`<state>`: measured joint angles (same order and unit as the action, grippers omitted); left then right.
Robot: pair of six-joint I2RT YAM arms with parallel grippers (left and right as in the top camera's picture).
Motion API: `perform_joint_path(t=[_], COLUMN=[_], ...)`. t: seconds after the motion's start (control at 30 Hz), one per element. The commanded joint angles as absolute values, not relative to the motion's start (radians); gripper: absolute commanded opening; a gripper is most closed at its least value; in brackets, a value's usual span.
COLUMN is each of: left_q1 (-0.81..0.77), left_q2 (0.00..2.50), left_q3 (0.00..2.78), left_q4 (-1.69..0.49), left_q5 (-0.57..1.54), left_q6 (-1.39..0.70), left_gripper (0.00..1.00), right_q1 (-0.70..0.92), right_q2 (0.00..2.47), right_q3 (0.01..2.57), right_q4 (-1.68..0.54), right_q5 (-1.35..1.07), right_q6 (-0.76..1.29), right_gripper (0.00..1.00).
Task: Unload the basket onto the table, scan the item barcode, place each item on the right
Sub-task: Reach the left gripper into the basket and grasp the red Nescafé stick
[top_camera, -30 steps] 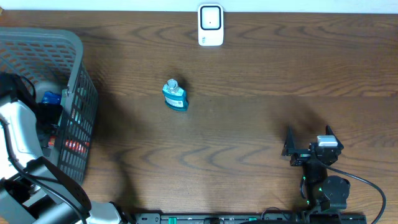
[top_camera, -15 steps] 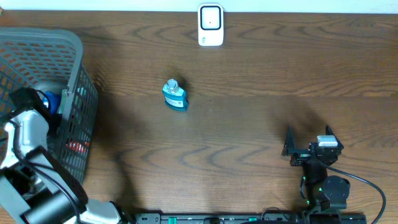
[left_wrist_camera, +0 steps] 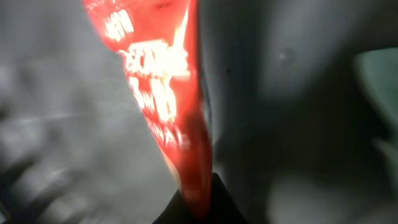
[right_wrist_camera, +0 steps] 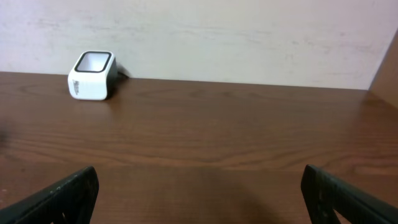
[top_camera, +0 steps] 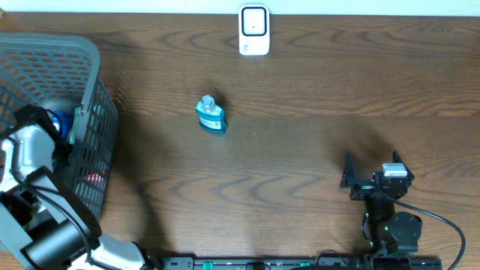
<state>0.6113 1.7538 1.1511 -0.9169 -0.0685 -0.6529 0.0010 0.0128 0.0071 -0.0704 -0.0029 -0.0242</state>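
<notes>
- Near edge of the desk (top_camera: 300, 97), right side: right gripper (top_camera: 372, 169) parked raised, jaws wide, nothing between them.
- Near-left corner: left gripper (left_wrist_camera: 196, 211) down inside the grey basket (top_camera: 90, 67), jaws pinched tight on one end of a red packet (left_wrist_camera: 161, 93), seen close in the wrist view; lettering blurred, no barcode to be made out.
- Progress, as a judgement: grip on the item made, nothing further done; left to do: lift the packet clear of the basket, carry it across the desk, turn its barcode to the scanner.
- Basket contents: red packet low against the wall that faces the middle of the desk, showing through the mesh from overhead; a blue item (top_camera: 61, 120) farther back beside the arm; the rest hidden by arm and mesh.
- Middle of the desk, left of centre: small blue bottle (top_camera: 211, 115) alone, well apart from basket and scanner; scanned or not, cannot tell.
- Far edge, centre: white scanner (top_camera: 254, 30) standing, nothing in front of it.
</notes>
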Motion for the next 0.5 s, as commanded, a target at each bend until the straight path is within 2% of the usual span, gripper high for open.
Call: perform_joint_path(t=[0.0, 0.27, 0.47], left_q1=[0.613, 0.611, 0.550], left_q2=[1.617, 1.376, 1.211], left_q3=[1.328, 1.668, 1.731], left_q4=[-1.003, -1.152, -1.148], left_q5=[-0.101, -0.028, 0.290], left_q6=[-0.621, -0.618, -0.595], left_gripper=[0.07, 0.07, 0.07], right_q1=[0.010, 0.010, 0.010], right_q2=[0.009, 0.009, 0.009], right_q3=[0.006, 0.006, 0.006], right_q4=[-0.075, -0.075, -0.075], right_q5=[0.006, 0.006, 0.006], right_q6=[-0.031, -0.031, -0.031], right_gripper=[0.99, 0.99, 0.99])
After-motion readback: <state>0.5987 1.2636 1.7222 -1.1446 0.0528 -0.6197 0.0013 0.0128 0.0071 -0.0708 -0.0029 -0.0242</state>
